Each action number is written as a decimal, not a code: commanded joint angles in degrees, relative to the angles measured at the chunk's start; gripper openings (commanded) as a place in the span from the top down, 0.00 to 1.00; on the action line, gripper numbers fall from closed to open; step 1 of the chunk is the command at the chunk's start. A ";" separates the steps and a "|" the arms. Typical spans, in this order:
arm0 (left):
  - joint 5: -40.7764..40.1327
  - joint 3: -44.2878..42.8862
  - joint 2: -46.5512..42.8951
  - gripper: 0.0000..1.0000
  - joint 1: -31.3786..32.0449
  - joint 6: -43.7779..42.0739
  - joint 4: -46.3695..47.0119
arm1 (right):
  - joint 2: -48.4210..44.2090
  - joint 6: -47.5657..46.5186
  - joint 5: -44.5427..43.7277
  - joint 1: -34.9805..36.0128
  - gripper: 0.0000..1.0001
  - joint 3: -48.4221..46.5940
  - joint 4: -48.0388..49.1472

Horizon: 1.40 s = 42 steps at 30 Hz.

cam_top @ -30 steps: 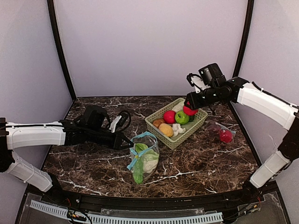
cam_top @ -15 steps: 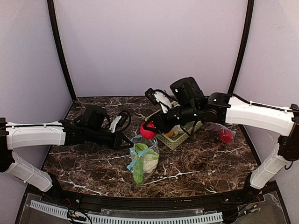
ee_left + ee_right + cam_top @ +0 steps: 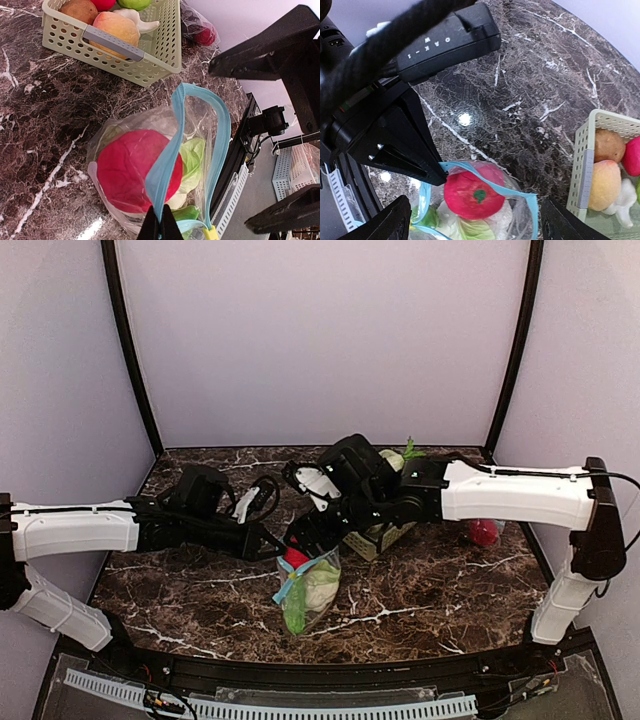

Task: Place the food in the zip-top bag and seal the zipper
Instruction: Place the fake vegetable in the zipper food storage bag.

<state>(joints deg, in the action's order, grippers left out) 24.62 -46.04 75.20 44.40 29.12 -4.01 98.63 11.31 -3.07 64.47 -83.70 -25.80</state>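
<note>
The job is partway through. The left gripper [image 3: 161,227] is clamped shut on the blue zipper strip [image 3: 223,135] of the bag [image 3: 330,615], pinching one end of the rim so the mouth stands open as a loop. The right gripper [image 3: 480,222] hangs directly over that mouth with its jaws spread wide and nothing between them. The red fruit [image 3: 472,195] lies below it inside the opening, resting on the cauliflower [image 3: 495,220] and a green leaf [image 3: 192,155] already in the bag. From these angles it is hard to say whether the red fruit sits fully below the zipper line or rides high against it. So three pieces appear to be packed, but plenty is left. The basket [image 3: 150,65] just beside the bag holds more food, among it a peach [image 3: 117,27] and a potato [image 3: 77,10]. Another red piece [image 3: 483,532] lies well apart on the table [image 3: 430,590], seemingly in clear wrapping. The zipper is wide open and sealing has not begun.
</note>
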 commanded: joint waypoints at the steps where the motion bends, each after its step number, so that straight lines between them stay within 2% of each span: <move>1: 0.56 -0.03 -1.63 0.99 -0.16 -0.21 -0.64 | -3.28 -0.02 -6.21 0.19 0.11 -1.38 -1.47; 5: 0.57 -0.30 -1.63 0.99 -0.19 -0.52 -0.85 | -3.33 1.71 -7.00 -1.68 0.15 -0.61 -2.57; 10: 0.42 -0.53 -1.66 0.99 -0.17 -0.72 -1.17 | -2.40 2.33 -2.02 -4.90 0.26 1.26 -2.92; 14: 0.21 -0.54 -1.72 0.99 -0.12 -0.66 -1.58 | -1.71 1.21 2.41 -5.26 0.31 1.78 -2.49; 23: 0.13 -0.45 -2.04 0.98 -0.13 -0.85 -1.90 | 1.88 1.15 2.74 -5.33 0.43 1.90 -2.84; 26: 0.16 -0.46 -2.34 0.97 -0.19 -1.18 -2.12 | 3.43 1.29 2.86 -5.40 0.52 0.94 -3.56; 28: 0.26 -0.45 -2.56 0.95 -0.12 -1.45 -2.14 | 3.90 1.51 2.81 -5.32 0.65 0.22 -4.00; 30: 0.29 -0.50 -2.83 0.88 -0.11 -2.02 -2.19 | 3.95 2.04 2.82 -5.32 0.81 -0.21 -4.34; 32: -0.26 -0.58 -3.23 0.75 -0.14 -2.43 -2.40 | 3.49 2.80 2.57 -5.39 0.94 -0.45 -4.52; 33: -0.53 -0.65 -3.44 0.62 -0.17 -2.60 -2.80 | 3.16 3.21 2.17 -5.45 0.99 -0.54 -4.74; 34: -1.18 -0.79 -3.98 0.53 -0.14 -2.87 -3.04 | 2.81 3.81 1.78 -5.41 1.00 -0.69 -5.01; 35: -1.60 -0.88 -4.30 0.36 -0.12 -3.03 -3.82 | 2.66 4.40 1.23 -5.41 1.00 -0.86 -5.28; 37: -3.32 -1.16 -5.70 0.18 0.02 -3.60 -5.44 | 2.05 5.94 0.22 -5.50 1.00 -1.15 -5.98; 39: -5.62 -1.05 -7.80 0.07 0.17 -3.93 -7.01 | 1.69 7.22 -0.38 -5.68 1.00 -1.28 -6.66; 42: -10.02 -0.80 -11.69 0.02 1.01 -3.92 -9.14 | 1.67 9.42 -1.35 -5.78 1.00 -1.67 -8.12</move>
<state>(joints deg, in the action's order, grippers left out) 20.16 -46.04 68.51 44.62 26.11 -8.69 102.43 16.93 -2.17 58.87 -83.53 -31.86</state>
